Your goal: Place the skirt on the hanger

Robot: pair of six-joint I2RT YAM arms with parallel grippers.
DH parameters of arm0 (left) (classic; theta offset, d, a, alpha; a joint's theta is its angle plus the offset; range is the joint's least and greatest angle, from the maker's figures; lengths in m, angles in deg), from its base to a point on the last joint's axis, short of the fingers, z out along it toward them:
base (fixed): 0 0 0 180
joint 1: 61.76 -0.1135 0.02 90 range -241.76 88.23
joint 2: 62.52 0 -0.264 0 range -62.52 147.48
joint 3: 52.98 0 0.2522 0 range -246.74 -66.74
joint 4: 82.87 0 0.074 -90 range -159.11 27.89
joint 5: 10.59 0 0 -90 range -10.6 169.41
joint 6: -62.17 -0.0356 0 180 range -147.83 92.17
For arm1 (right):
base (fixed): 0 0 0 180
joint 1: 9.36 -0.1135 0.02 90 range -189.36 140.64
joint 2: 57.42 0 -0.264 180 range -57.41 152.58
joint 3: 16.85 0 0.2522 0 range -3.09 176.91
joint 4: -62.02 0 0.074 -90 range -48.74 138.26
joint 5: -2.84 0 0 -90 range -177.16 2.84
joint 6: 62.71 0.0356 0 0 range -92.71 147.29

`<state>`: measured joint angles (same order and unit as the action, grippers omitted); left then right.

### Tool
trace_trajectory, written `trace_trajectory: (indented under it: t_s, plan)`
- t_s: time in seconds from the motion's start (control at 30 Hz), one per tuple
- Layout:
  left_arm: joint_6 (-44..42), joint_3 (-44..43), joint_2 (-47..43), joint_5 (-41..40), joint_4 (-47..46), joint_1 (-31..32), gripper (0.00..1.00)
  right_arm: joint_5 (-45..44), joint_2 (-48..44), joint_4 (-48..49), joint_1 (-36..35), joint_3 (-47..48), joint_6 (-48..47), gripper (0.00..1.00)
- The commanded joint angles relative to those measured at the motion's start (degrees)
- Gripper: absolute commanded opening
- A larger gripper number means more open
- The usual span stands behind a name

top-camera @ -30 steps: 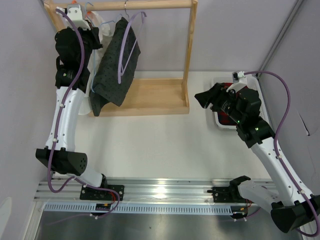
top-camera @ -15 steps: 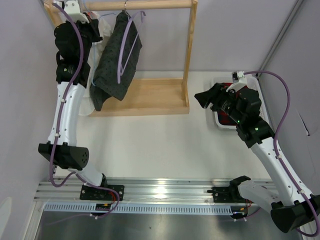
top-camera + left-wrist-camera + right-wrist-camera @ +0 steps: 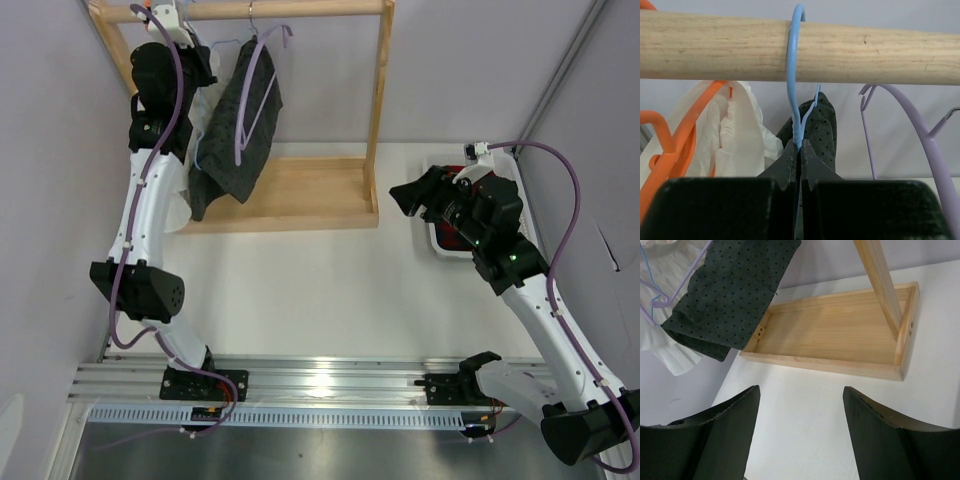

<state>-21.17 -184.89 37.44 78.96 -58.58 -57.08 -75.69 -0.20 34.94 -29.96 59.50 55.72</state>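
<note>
The thin light-blue wire hanger hooks over the round wooden rail between the orange plastic hanger on its left and the lilac plastic hanger on its right, the left gripper pinched on its neck just below. The dark grey dotted fabric skirt hangs under the rail above the wooden tray base, the white pleated garment at its left. Well apart to the right, the right gripper hangs just left of the white plastic bin.

The skirt is dark grey with fine dots, the hanger light blue, the rail pale wood.
</note>
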Motion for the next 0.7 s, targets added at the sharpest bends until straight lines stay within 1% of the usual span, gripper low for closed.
trace_trajectory:
  t_s: [0.0,0.07,0.1,0.2,0.23,0.3,0.33,0.43,0.67]
  plan:
    - [1.87,0.81,-3.45,1.50,-6.04,-0.47,0.00,0.40,-0.17,2.16,0.21,-0.36,-0.65,0.73]
    - [1.96,1.78,-4.16,1.59,-5.78,-0.47,0.02,0.31,-0.26,2.07,0.21,-0.45,-0.65,0.73]
    - [1.78,1.87,-4.60,1.76,-5.60,-0.47,0.04,0.23,-0.34,1.98,0.12,-0.54,-0.65,0.73]
    - [1.96,3.27,-6.26,2.12,-5.34,-0.47,0.18,0.14,-0.43,2.16,0.21,-0.80,-0.39,0.73]
    - [1.96,3.97,-6.97,2.38,-5.69,-0.47,0.25,0.22,-0.43,2.07,0.21,-0.80,-0.39,0.73]
    - [1.96,6.86,-8.29,2.38,-6.92,-0.47,0.34,0.14,-0.52,1.98,0.12,-0.98,-0.39,0.73]
    - [1.87,7.05,-9.68,2.29,-7.18,-0.47,0.40,0.14,-0.70,1.90,0.30,-1.24,-0.30,0.73]
    - [1.52,8.46,-11.62,2.99,-7.36,-0.47,0.47,-0.04,-0.78,1.90,0.21,-1.41,-0.13,0.73]
    - [2.57,11.01,-16.01,5.46,-6.66,-0.47,0.52,-0.30,-0.96,1.98,0.12,-1.85,0.23,0.73]
